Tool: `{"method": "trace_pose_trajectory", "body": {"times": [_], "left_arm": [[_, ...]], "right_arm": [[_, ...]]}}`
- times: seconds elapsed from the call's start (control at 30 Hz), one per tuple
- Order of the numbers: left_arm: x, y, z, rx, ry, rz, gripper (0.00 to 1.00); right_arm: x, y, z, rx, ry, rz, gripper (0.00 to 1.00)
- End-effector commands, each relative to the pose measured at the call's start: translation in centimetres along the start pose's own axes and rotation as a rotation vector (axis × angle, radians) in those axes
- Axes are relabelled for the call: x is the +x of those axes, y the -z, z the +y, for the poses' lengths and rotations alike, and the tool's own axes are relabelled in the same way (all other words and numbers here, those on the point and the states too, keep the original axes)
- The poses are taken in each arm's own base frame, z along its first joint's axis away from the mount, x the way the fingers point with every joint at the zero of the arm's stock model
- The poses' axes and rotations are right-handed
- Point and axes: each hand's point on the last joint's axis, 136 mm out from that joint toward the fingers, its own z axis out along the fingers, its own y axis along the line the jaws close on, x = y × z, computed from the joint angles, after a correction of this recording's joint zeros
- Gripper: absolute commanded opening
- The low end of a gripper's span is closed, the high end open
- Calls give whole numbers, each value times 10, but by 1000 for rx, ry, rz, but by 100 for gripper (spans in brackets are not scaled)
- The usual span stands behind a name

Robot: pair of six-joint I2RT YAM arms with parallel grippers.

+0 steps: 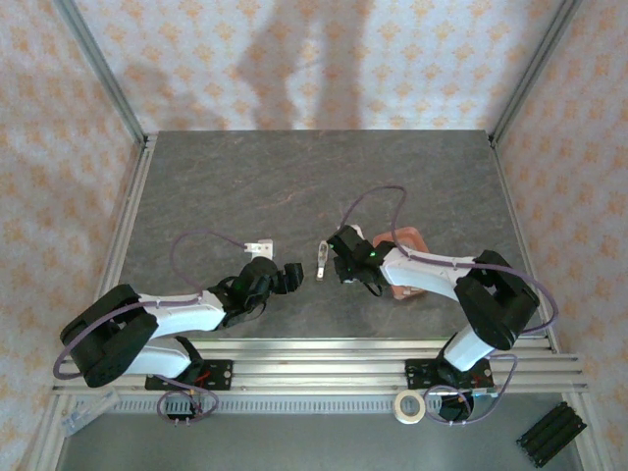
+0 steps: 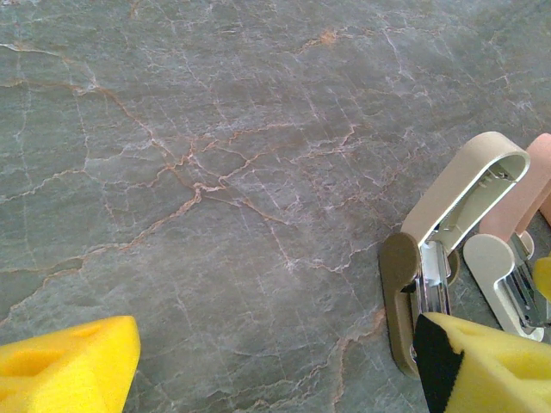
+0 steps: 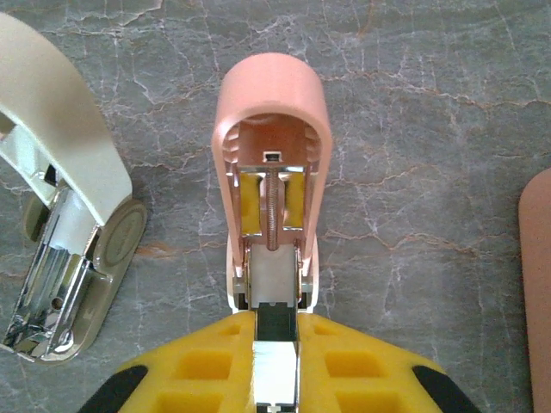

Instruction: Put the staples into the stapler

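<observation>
The table (image 1: 294, 177) is a grey veined slab, fenced by metal rails (image 1: 132, 235) on the sides and along the near edge. Both arms reach in to meet near its middle front, which puts the work within reach of both.

The right arm (image 1: 461, 285) lies across the tray (image 1: 410, 238), covering most of it. I cannot pick out the staples there or anywhere else.

The right gripper (image 3: 275, 366) is nearly closed at the open channel of the pink stapler (image 3: 271, 155). Its lid is swung up, baring the spring and channel. The gripper is probably there for loading. A silvery strip sits between the fingers, but I cannot tell whether it is staples or the stapler's own metal.

The left gripper (image 2: 275, 370) hovers released, jaws wide, just short of the beige stapler (image 2: 448, 249). It likely waits to brace or fetch.

The beige stapler lies hinged open on the slab, close beside the pink one and not touching it in the right wrist view.

The far half of the table is open and so is the left side, so either arm can draw back freely. The tight spots are the narrow gap between the two staplers and the tray edge (image 3: 538, 284) just right of the pink one.
</observation>
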Motion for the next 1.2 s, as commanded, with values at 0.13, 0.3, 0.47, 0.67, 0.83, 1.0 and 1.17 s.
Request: {"method": "trace_pose_trajectory", "body": {"times": [0.13,0.3,0.47,0.67,0.83,1.0,1.17], "left_arm": [[-9,-2,-4,13,27,-23,84],[-8,-2,-3,11,27,-25,84],[-8,-2,-3,14,28,-27,84],[-8,-2,-3,14,28,-29,84],[-8,-2,-3,16,29,-31,84],[-9,-1,-4,19,31,-34,84],[-10,-1,-4,21,32,-35,84]], "right_arm": [[15,-2,-15,71,-14,63,16],[14,-2,-15,73,-15,67,16],[13,-2,-14,71,-19,66,17],[8,2,-12,57,-25,49,20],[5,7,-12,57,-25,37,20],[1,12,-11,43,-31,23,24],[-10,28,-11,28,-38,-23,32]]}}
